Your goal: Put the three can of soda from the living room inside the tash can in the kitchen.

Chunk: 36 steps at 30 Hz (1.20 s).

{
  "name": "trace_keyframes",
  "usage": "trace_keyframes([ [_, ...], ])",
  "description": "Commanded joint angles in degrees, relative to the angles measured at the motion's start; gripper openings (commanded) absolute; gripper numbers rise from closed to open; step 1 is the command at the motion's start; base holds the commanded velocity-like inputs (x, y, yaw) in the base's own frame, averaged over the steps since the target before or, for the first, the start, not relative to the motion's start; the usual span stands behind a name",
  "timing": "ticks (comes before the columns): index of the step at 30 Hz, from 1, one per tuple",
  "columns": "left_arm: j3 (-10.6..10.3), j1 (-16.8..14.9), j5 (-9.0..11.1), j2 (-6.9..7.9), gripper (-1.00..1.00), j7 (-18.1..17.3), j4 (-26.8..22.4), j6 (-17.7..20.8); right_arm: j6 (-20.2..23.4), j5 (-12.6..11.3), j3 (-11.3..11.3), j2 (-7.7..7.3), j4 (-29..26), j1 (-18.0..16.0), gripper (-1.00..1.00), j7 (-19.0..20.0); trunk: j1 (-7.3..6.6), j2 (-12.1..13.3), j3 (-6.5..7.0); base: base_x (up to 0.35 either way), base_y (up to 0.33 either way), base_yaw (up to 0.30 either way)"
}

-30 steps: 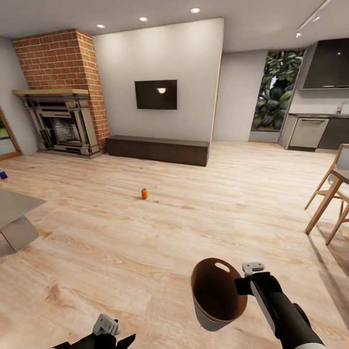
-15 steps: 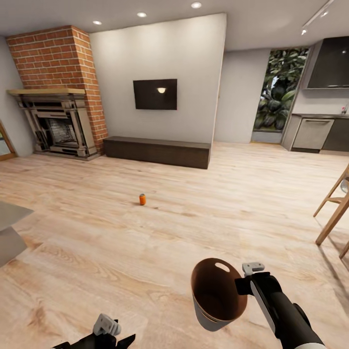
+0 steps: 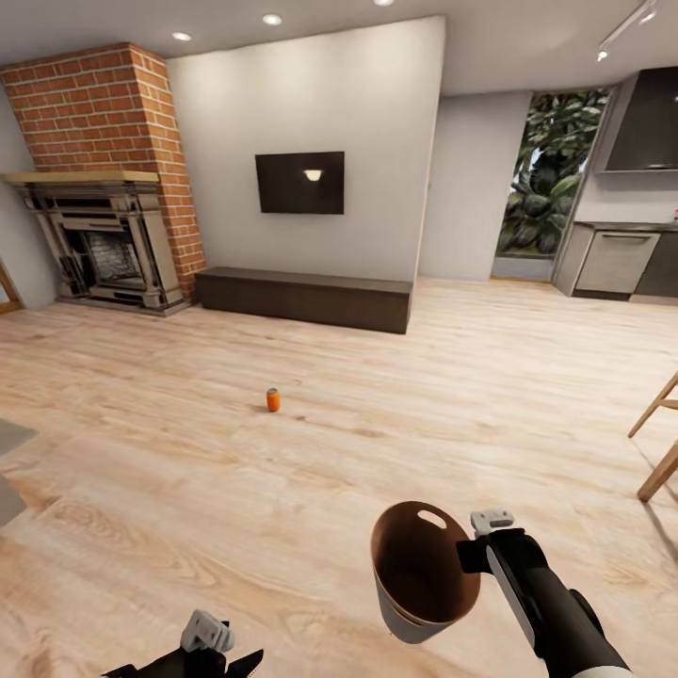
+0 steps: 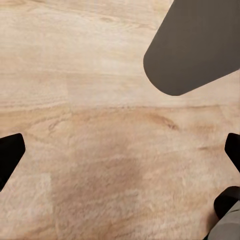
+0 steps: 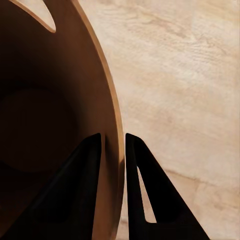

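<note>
- Left gripper (image 3: 212,650) hangs low at the near left over the wood floor (image 3: 188,490); the left wrist view shows its two dark fingertips (image 4: 10,155) wide apart with nothing between them.
- One orange-red can of soda (image 3: 273,400) stands upright on the floor, alone, well ahead of the robot and in front of the dark low bench (image 3: 303,298) under the wall screen.
- Right gripper (image 3: 468,556) is clamped on the rim of the tash can (image 3: 419,570), one finger inside the wall and one outside, as the right wrist view shows; the bin is carried off the floor, tilted with its mouth up and back towards the head camera.
- Judged step: bringing the bin to the can, first pickup not yet done.
- Next move calls for closing the distance, then lowering the free left gripper onto the can while the bin stays held.
</note>
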Motion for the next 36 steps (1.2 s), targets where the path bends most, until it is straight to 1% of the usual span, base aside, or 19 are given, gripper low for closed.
trace_keyframes([
  [1,0.00,0.00,0.00,0.00,1.00,-0.01,0.00,0.00,-0.02,-0.81,0.00,0.01,-0.02,-0.02,-1.00,0.32,0.00,0.00,0.01,0.347,0.047,0.000],
  [36,0.00,-0.01,0.00,0.00,1.00,0.02,0.00,0.00,-0.02,-0.81,0.00,0.01,-0.02,-0.02,-1.00,0.35,0.00,0.00,0.01,0.347,0.077,0.000],
])
